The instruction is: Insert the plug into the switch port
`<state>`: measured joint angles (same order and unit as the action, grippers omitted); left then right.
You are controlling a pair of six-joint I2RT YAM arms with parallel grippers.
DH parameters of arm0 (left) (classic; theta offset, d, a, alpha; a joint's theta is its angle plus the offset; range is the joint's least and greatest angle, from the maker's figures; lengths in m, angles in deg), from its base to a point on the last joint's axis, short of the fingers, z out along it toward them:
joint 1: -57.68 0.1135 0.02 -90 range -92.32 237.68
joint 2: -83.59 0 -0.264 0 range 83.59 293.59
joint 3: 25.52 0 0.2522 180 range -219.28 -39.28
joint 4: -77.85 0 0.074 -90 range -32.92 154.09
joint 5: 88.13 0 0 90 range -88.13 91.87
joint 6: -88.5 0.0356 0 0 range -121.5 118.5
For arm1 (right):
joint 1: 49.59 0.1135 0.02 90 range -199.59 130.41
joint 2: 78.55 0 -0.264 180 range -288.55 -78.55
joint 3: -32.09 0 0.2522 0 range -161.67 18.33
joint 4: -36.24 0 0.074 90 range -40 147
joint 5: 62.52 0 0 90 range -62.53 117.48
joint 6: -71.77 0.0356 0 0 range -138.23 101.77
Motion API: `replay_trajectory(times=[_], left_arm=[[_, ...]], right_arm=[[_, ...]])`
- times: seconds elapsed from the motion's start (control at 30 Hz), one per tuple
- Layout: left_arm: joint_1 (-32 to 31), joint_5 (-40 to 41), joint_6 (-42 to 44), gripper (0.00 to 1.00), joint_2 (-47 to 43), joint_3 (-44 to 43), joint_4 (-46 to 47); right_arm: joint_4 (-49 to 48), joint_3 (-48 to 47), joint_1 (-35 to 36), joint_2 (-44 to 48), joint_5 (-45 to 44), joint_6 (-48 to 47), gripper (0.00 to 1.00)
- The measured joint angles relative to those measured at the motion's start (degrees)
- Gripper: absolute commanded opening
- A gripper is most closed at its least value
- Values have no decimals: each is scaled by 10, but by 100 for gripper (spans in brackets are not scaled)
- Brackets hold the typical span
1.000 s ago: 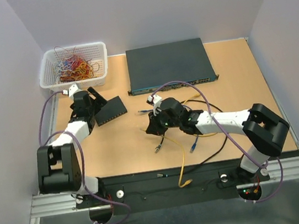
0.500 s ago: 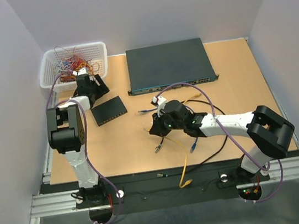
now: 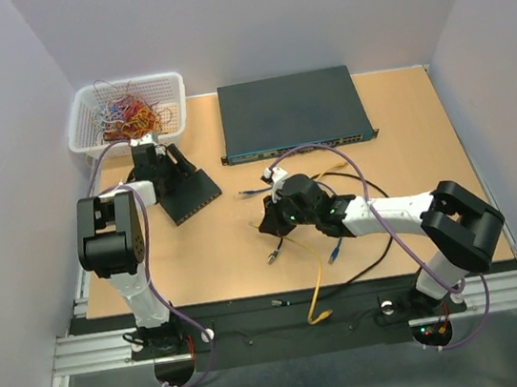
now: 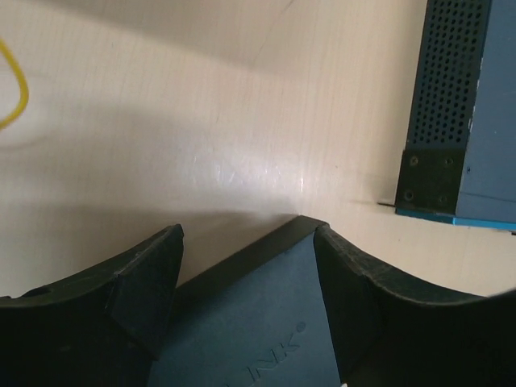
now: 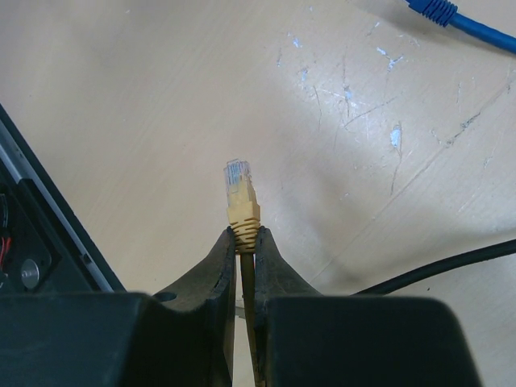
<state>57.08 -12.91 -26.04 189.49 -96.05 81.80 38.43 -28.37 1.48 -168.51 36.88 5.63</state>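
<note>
A yellow cable [image 3: 312, 287] trails over the near edge of the desk [image 3: 407, 153], and a blue cable [image 3: 335, 255] lies just beside it. Slightly farther in, near the middle of the desk, the right gripper [image 5: 243, 234] has its fingers [image 5: 270, 274] pinched tight on the yellow boot of the plug [image 5: 241, 197]. The plug's clear tip sticks out beyond the fingertips, above bare wood. A black cable [image 5: 435, 270] curves past to one side.

To the left and farther back, the small black box [image 3: 192, 198] lies at an angle on the desk. The left gripper [image 4: 247, 242] straddles one of its corners, with a finger on either side and the box filling the space between. Whether the fingers press on it cannot be told. The row of switch ports can be made out from above.

Along the far edge sits the large grey-blue rack switch [image 3: 290, 110], well apart from the plug. A white basket [image 3: 127, 82] of tangled coloured wires stands in the far left corner, near the left gripper.
</note>
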Motion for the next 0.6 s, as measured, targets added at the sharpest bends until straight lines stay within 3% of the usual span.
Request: replay_trajectory(times=[0.3,0.6], left_arm=[[-5,-10,-89,72,-38,54,8],[-66,-10,-123,69,-108,144,23]], right_arm=[[2,-23,0,-23,0,2,1],[3,-24,0,-36,0,2,0]])
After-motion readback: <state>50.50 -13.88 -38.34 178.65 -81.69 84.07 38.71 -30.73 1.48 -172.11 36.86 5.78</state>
